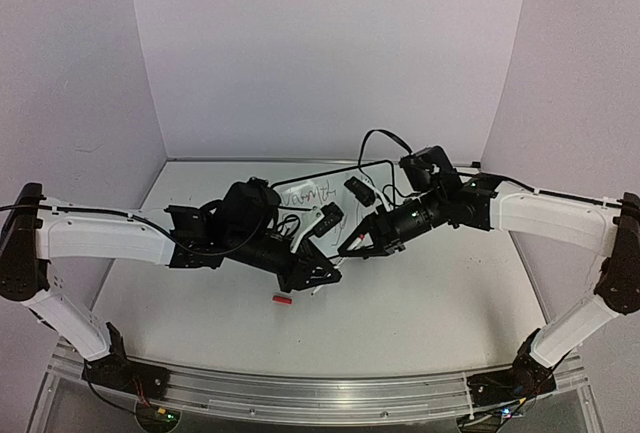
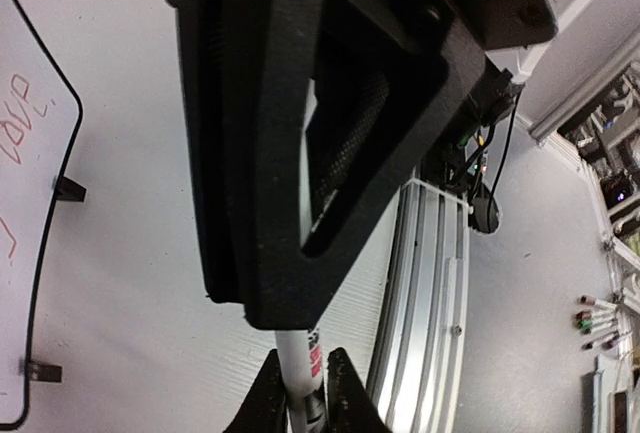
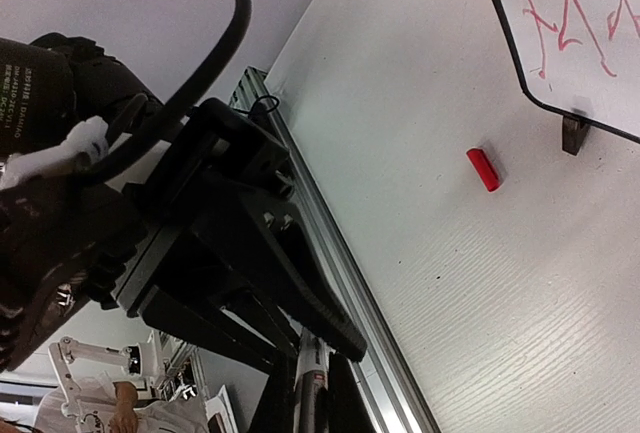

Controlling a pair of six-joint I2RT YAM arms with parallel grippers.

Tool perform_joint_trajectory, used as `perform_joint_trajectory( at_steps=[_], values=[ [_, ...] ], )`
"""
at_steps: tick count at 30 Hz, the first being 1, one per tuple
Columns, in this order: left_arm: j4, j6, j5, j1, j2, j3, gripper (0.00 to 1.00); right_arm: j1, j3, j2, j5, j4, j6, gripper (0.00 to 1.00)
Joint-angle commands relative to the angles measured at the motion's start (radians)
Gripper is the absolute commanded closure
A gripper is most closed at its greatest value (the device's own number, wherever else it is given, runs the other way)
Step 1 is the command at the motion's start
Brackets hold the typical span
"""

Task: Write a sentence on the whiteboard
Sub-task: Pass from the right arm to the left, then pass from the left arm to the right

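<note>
On the surface (image 1: 440, 303), the board (image 1: 335, 193) lies by the middle of the back edge, with red words (image 1: 306, 194) on it. In front of it, the left gripper (image 2: 303, 398) and the right gripper (image 3: 305, 408) both pinch one pen (image 2: 298, 358). If they pull different ways, the pen could twist, slip out and drop, or its tip could smear the words. The small red cap (image 3: 483, 169) lies loose nearer the front edge and could get knocked away.

Left arm (image 1: 100, 238), right arm (image 1: 545, 213) meet over whiteboard (image 1: 312, 193) near edge. Red cap (image 1: 282, 300) on table (image 1: 450, 293), just nearer than whiteboard.
</note>
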Motion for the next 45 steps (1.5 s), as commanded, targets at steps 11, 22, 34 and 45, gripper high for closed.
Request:
perform_joint_trajectory(
  at_steps=[11,22,34,45],
  values=[
    [0.251,-0.166,-0.022,-0.01,-0.006,0.003,1.0,0.007,-0.122,-0.122,0.24,0.252,0.187,0.47],
    [0.295,-0.318,-0.066,-0.01,0.018,0.031,1.0,0.016,-0.325,-0.282,0.474,0.508,0.355,0.6],
    [0.288,-0.353,-0.08,-0.01,0.042,0.078,1.0,0.042,-0.316,-0.234,0.493,0.552,0.35,0.98],
    [-0.064,0.008,-0.22,0.011,-0.066,-0.053,0.29,0.016,-0.302,-0.354,0.852,0.207,0.223,1.0]
  ],
)
